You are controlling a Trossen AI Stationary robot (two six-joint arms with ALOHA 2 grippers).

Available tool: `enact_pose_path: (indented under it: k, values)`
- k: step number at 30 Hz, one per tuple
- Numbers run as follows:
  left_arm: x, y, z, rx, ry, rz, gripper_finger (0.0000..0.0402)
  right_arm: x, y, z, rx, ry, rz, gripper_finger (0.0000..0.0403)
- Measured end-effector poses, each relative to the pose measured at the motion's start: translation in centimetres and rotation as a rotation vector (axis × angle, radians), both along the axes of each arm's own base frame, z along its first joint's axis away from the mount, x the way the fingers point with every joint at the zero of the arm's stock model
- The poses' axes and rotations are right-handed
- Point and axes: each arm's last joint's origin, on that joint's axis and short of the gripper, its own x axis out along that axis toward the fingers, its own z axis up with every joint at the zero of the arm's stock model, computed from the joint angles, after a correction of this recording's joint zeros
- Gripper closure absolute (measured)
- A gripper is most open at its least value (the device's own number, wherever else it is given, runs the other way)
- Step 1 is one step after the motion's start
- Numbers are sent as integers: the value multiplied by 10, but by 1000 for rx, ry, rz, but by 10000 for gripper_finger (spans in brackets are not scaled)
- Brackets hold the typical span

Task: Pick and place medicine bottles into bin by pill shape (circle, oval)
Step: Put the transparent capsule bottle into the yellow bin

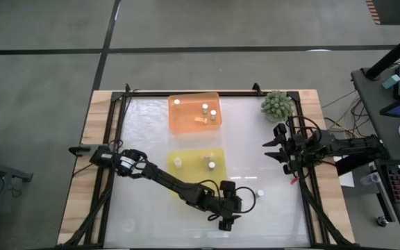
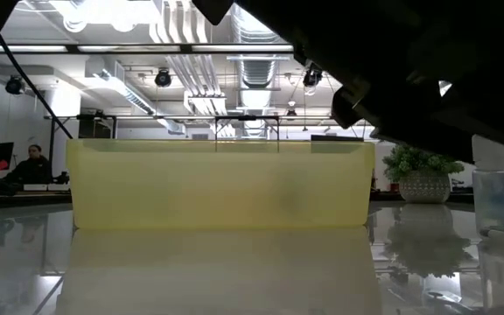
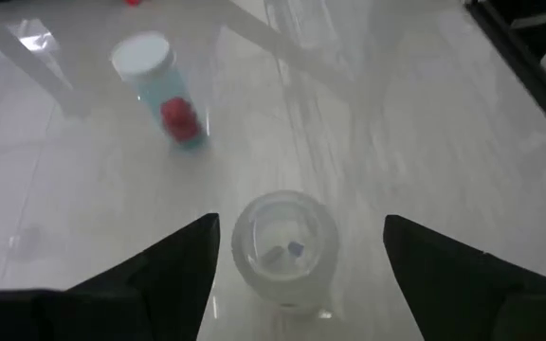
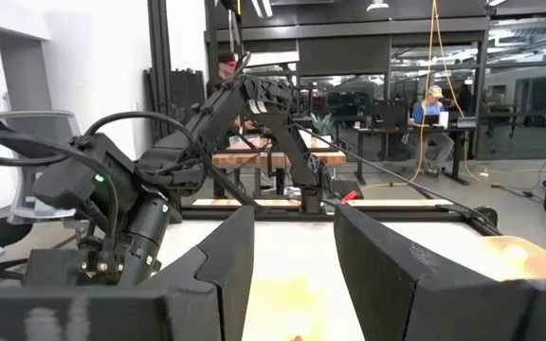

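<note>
My left gripper (image 1: 240,198) is open, low over the table near its front, right of the yellow bin (image 1: 186,154). In the left wrist view its two fingers stand on either side of a small clear bottle (image 3: 282,248), seen from its top and standing on the table; they do not touch it. A second bottle (image 3: 164,95) with a white cap and red pills stands farther off (image 1: 260,193). Several bottles stand in the orange bin (image 1: 186,121) and in the yellow bin. My right gripper (image 1: 269,149) is partly open at the table's right side.
The green spiky plant ball (image 1: 276,105) stands at the far right corner. The orange bin is at the far middle and the yellow bin just in front of it. Black frame rails (image 1: 304,187) run along the table's sides. People sit at desks in the room behind.
</note>
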Motion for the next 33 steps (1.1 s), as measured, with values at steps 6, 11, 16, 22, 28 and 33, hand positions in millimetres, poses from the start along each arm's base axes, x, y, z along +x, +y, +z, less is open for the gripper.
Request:
enact_pose_path:
  k: [6,11,16,22,28,33]
  values:
    - [0,0,1,-20,-1,15,121,0,0,0,0,0,0,264]
    - [0,0,1,-23,-7,17,143,0,0,0,0,1,0,264]
    - [0,0,2,-26,-11,17,182,0,0,0,0,1,0,264]
    - [1,-1,3,-31,-20,19,230,0,0,0,0,1,0,264]
    - [1,-1,4,-35,-21,20,273,0,0,0,0,2,0,264]
    - [0,0,8,-53,-24,32,279,0,0,-1,0,9,0,264]
